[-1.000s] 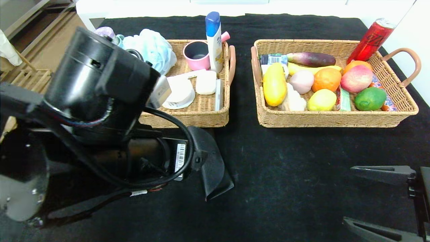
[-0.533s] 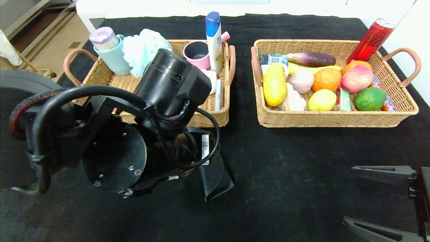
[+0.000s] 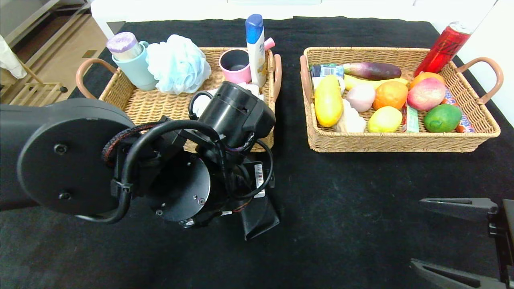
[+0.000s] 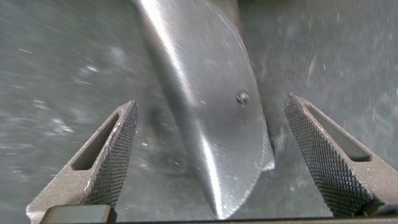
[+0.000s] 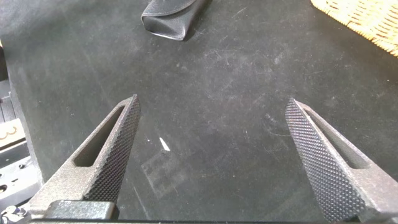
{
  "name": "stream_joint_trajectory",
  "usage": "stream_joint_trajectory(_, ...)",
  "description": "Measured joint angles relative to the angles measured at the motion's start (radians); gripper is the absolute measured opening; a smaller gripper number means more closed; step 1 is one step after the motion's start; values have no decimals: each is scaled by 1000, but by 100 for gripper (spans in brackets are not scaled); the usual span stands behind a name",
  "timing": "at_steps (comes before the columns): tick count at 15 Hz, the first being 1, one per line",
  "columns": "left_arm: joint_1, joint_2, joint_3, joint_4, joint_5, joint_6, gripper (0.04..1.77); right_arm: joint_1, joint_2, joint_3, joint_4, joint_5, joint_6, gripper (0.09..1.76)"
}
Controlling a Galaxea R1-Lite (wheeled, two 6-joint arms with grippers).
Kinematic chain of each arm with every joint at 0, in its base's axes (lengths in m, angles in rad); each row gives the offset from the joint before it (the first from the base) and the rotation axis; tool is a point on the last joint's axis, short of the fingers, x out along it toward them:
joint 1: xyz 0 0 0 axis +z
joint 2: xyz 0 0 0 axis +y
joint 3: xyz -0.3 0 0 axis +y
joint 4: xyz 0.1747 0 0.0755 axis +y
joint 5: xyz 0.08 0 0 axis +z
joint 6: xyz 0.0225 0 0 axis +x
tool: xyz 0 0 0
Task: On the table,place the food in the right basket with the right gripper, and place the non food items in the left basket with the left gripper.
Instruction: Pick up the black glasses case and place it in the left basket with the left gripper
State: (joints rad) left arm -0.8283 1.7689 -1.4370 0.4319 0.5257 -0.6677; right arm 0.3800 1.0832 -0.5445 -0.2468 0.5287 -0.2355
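Pouch: black half-moon pouch (image 3: 257,214) lies flat on the surface (image 3: 341,208), just in front of the left basket (image 3: 225,138), half hidden in the head view under the left arm.
Why there: it looks like the last loose item, and as a non-food thing it belongs to the left arm, which explains that arm reaching over it.
Left gripper: left gripper (image 4: 211,162) hangs right above the pouch, pointing down; the wrist view shows the pouch's pointed end (image 4: 217,143) lying between the fingers.
Left fingers: spread wide, one on each side of the pouch, gripping nothing; whether the tips touch the cloth I cannot tell.
Right gripper: right gripper (image 5: 211,162) is parked low at the near right of the surface, well apart from the pouch.
Right fingers: wide apart and empty over bare cloth.
Right basket: right basket (image 3: 401,142) already carries the food (image 3: 328,100), so the right arm likely has no work left.
Next call: close squarely across the pouch; soft and flat, it may slip or fold.
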Motion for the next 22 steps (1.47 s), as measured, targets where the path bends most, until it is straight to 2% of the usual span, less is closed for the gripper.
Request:
stream_joint_trajectory(5,9,29,1,-47,-2,0,172,0,0,1,0,0,0,170)
stream_joint_trajectory(19,19,85,-6,-45,6,8,172,-14,8,1,-1,0,-1,171)
stream_joint_trajectory(22,17,87,-10,-38,6,16,125,-15,8,1,-2,0,-1,171)
